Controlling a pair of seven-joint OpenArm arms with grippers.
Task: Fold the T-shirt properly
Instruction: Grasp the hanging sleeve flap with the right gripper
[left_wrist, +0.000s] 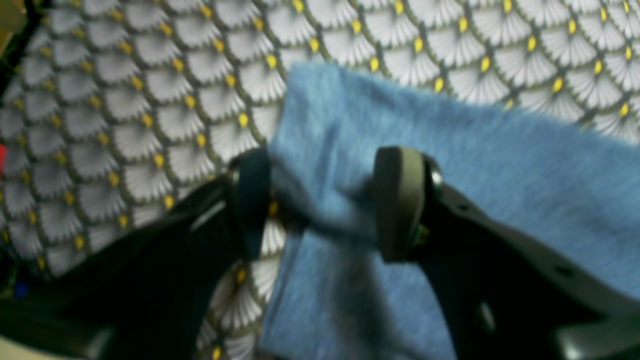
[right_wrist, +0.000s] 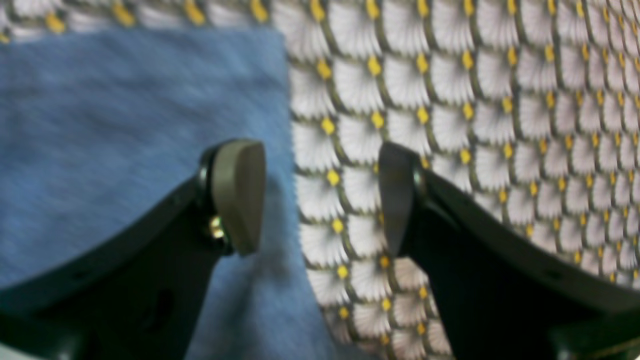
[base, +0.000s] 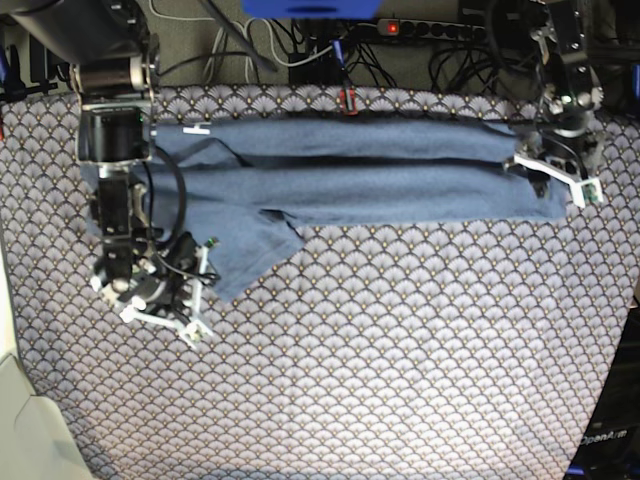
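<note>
Blue T-shirt (base: 350, 175), banded long across far table (base: 400, 380), one flap straying nearward. Right pincer (right_wrist: 320, 200) wide apart, empty, astride the hem. Left pincer (left_wrist: 320, 200) parted above the cloth's end, empty. Risk: snagged cloth on lifting, fold dragged open.

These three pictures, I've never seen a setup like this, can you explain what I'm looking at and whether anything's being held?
It is a two-armed robot folding a T-shirt on a scallop-patterned tablecloth. The base view looks down from above: the shirt lies in a long folded band near the far edge, one sleeve sticking out toward the camera. The other two pictures come from cameras on the wrists, looking past each gripper. The left gripper has blue fabric below its open fingers, with nothing held between them. The right gripper stands open over the shirt's edge, holding nothing.
</note>
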